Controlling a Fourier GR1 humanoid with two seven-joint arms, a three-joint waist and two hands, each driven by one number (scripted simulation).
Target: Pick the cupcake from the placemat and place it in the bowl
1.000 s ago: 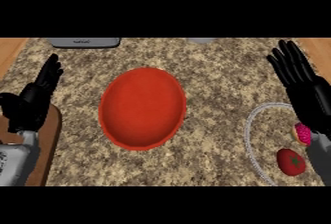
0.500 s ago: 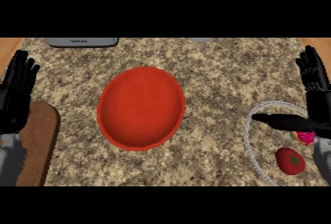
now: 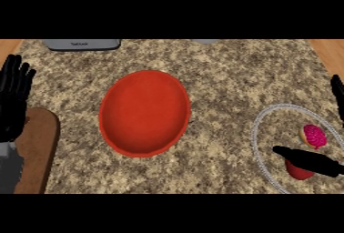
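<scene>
While the cupcake (image 3: 314, 135) with pink frosting sits on the round placemat (image 3: 260, 136) at the right side, nothing is holding it. Just below it lies a small red thing (image 3: 300, 171), also on the placemat. One black finger of the right hand (image 3: 310, 159) stretches across the placemat, below the cupcake and over the top of the red thing. More fingers of that hand show at the right edge, higher up. The fingers look straight and spread wide, and they wrap around nothing.

To the left, well apart from the placemat, the big red bowl (image 3: 144, 113) rests in the middle of the speckled surface (image 3: 228, 77). It has nothing inside.

Far over at the left edge, the left hand (image 3: 13, 98) rests with its fingers straight and pointing up, holding nothing. A brown wooden board (image 3: 39, 150) lies under and beside it. At the top edge, a grey thing (image 3: 82, 44) peeks in.
</scene>
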